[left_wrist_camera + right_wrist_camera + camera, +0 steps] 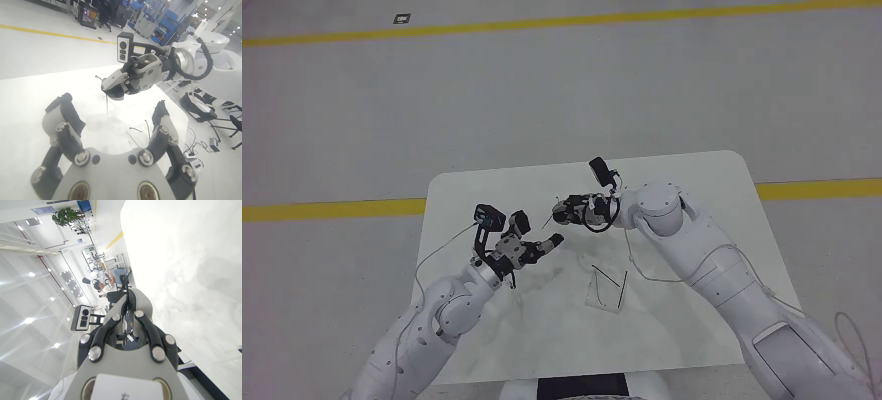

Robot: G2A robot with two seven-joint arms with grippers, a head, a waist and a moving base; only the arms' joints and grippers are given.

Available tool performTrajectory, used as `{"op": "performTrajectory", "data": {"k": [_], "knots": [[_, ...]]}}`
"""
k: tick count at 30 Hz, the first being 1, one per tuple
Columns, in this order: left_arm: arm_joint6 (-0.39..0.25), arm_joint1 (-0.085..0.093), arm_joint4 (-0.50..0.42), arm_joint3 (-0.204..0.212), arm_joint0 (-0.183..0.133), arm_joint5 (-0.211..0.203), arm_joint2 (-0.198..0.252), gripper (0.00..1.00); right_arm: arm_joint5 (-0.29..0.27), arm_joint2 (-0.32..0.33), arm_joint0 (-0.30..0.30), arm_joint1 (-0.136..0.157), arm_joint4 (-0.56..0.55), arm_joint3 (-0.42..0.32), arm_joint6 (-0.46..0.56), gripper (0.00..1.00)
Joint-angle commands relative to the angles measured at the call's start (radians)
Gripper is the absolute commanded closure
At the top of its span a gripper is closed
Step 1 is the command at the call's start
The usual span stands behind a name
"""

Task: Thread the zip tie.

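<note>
Over the middle of the table, the right gripper is pinching the zip tie tightly, its tail hanging down near-vertical. At 7 o'clock from it in the top view, the left gripper is hovering wide open, empty, facing that tail.

Left end effector spread, right end effector pinched

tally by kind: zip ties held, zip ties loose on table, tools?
held zip tie, in right tool: 1
loose zip ties on table: 3
tools, counting left tool: 2
total: 6
</note>
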Motion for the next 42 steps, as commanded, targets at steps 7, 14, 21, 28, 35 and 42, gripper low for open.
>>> {"op": "performTrajectory", "data": {"k": [7, 14, 21, 28, 35, 42], "knots": [[0.004, -0.003, 0.01, -0.001, -0.003, 0.009, 0.009, 0.0, 0.0, 0.0, 0.0, 0.0, 0.0, 0.0, 0.0, 1.0], [0.051, -0.017, 0.091, 0.02, -0.017, 0.041, 0.059, 0.0, 0.0, 0.0, 0.0, 0.0, 0.0, 0.0, 0.0, 1.0], [0.093, -0.027, 0.107, 0.044, -0.029, 0.043, 0.076, 0.51, 0.0, 0.0, 0.0, 0.0, 0.0, 0.0, 0.0, 1.0], [0.126, -0.028, 0.155, 0.054, -0.023, 0.043, 0.069, 0.68, 0.0, 0.0, 0.0, 0.0, 0.0, 0.0, 0.0, 1.0], [0.143, -0.03, 0.154, 0.071, -0.011, 0.037, 0.063, 0.7, 0.0, 0.0, 0.0, 0.0, 0.0, 0.0, 0.0, 1.0], [0.152, -0.033, 0.154, 0.078, -0.012, 0.035, 0.058, 0.78, 0.0, 0.0, 0.0, 0.0, 0.0, 0.0, 0.0, 1.0]]}}
